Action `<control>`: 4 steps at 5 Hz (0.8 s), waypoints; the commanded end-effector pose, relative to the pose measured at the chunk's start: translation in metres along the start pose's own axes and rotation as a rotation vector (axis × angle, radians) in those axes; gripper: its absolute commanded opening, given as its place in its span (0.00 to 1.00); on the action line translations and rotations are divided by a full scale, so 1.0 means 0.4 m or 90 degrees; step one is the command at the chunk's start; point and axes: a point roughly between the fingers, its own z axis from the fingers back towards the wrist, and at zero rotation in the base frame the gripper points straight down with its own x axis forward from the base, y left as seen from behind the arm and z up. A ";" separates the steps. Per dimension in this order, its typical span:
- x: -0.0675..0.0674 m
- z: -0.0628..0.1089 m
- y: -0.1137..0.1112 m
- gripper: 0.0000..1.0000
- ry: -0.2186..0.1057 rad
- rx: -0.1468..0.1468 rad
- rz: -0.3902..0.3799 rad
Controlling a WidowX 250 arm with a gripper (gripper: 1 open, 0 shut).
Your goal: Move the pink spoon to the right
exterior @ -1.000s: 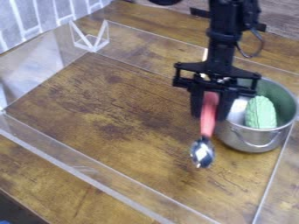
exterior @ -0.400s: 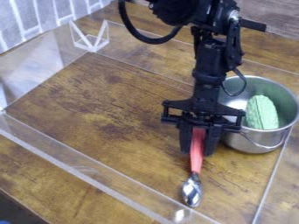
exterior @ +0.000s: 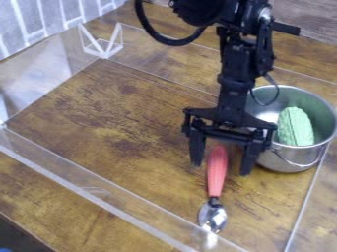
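Note:
The pink spoon point(exterior: 215, 180) lies on the wooden table, pinkish-red handle pointing away from the camera and silver bowl point(exterior: 211, 215) near the front clear wall. My gripper point(exterior: 222, 157) points straight down over the handle's upper end. Its black fingers point(exterior: 198, 150) stand apart on either side of the handle, with a gap showing between each finger and the handle. The gripper is open and the spoon rests on the wood just left of the steel pot.
A steel pot point(exterior: 282, 162) holding a green ridged object point(exterior: 293, 126) stands right of the gripper, close to the right finger. Clear acrylic walls point(exterior: 79, 187) ring the table. A clear triangular stand point(exterior: 99, 39) sits at the back left.
The gripper came down and toward the front-left with the spoon, set it on the table, and its fingers spread apart off the handle.

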 end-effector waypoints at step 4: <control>0.026 0.179 0.077 1.00 -0.101 -0.039 0.056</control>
